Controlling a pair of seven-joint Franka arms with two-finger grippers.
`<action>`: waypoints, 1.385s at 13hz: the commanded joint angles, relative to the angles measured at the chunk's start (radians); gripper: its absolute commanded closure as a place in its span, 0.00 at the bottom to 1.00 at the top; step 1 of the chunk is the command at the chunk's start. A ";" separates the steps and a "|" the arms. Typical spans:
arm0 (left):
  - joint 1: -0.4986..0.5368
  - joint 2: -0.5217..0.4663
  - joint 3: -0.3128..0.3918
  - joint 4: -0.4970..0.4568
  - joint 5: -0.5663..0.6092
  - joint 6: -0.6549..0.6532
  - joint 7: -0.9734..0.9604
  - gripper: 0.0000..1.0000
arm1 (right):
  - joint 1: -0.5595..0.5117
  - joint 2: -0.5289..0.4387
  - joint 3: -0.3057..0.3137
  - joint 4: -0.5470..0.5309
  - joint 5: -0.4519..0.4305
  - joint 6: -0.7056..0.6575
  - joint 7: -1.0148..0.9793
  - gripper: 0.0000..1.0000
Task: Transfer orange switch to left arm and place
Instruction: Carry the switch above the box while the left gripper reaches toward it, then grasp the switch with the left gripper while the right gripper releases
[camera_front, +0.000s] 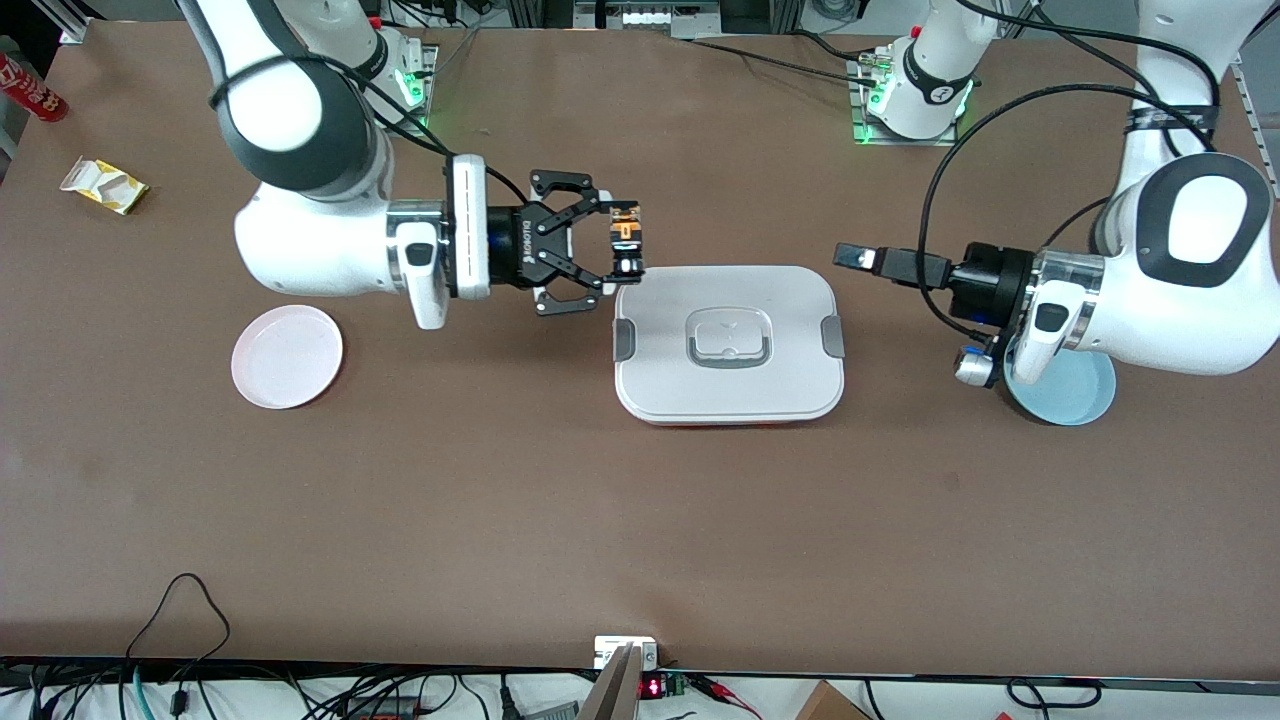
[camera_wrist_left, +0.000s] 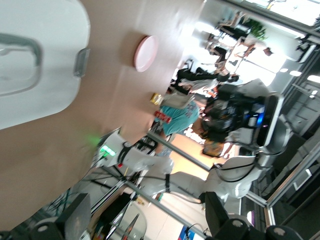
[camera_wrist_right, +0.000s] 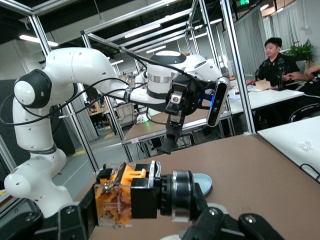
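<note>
While the front view shows the right gripper (camera_front: 622, 243) in the air over the table beside the box's (camera_front: 729, 343) corner, its fingers are clenched on the orange switch (camera_front: 625, 228), probably held high so the handover passes above the box, and the left gripper (camera_front: 857, 257) points at it from the other end, fingers edge-on. From the left wrist view, the left fingers (camera_wrist_left: 216, 210) stand wide apart, holding nothing. From the right wrist view, the switch (camera_wrist_right: 142, 192) lies sideways between the right fingers (camera_wrist_right: 210, 225), gripped firmly.
</note>
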 joint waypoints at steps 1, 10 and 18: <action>-0.004 -0.059 -0.062 -0.062 -0.053 0.136 0.019 0.00 | 0.040 0.030 -0.001 0.010 0.058 0.051 -0.048 0.91; 0.000 -0.115 -0.169 -0.211 -0.185 0.306 0.171 0.00 | 0.139 0.073 -0.003 0.030 0.257 0.138 -0.131 0.92; -0.002 -0.192 -0.260 -0.309 -0.242 0.435 0.175 0.01 | 0.157 0.073 -0.006 0.041 0.257 0.169 -0.148 0.92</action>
